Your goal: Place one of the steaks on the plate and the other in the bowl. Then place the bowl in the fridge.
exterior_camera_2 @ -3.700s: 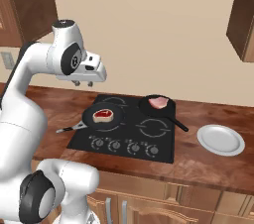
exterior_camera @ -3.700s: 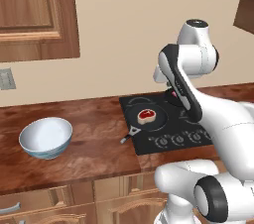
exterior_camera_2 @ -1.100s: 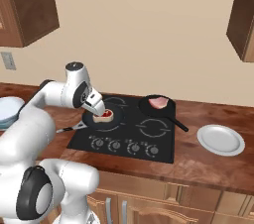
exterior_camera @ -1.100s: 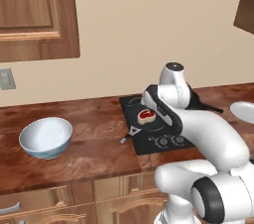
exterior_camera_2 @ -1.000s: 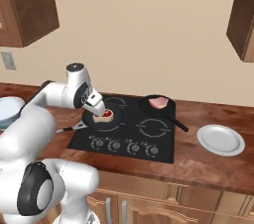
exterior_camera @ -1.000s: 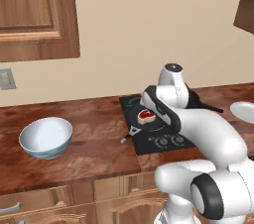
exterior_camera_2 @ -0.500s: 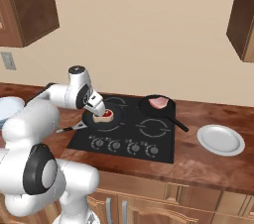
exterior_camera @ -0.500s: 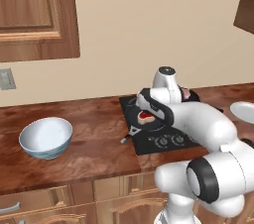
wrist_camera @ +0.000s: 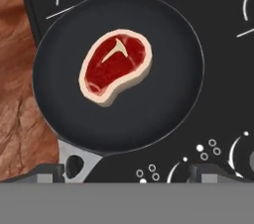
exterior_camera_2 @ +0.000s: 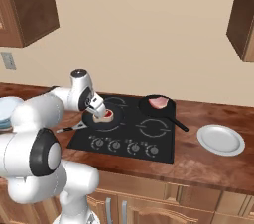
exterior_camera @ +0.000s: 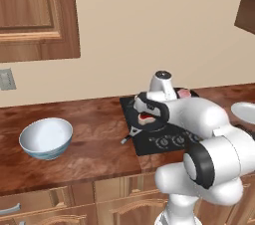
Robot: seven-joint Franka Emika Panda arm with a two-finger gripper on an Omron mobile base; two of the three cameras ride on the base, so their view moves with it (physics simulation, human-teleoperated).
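The bowl (exterior_camera: 46, 138) sits far left on the counter (exterior_camera: 94, 147), with nothing in it. On the stove (exterior_camera_2: 130, 131), the left pan (wrist_camera: 118, 72) holds a steak (wrist_camera: 116, 67) with a white bone mark. The gripper (exterior_camera_2: 100, 109) hovers just over it, fingers (wrist_camera: 49, 172) wide apart and gripping nothing. To the right, a second pan (exterior_camera_2: 158, 107) holds the other steak (exterior_camera_2: 158, 102), which looks paler, though it is small here. Farthest right, the plate (exterior_camera_2: 221, 140) lies bare on the counter.
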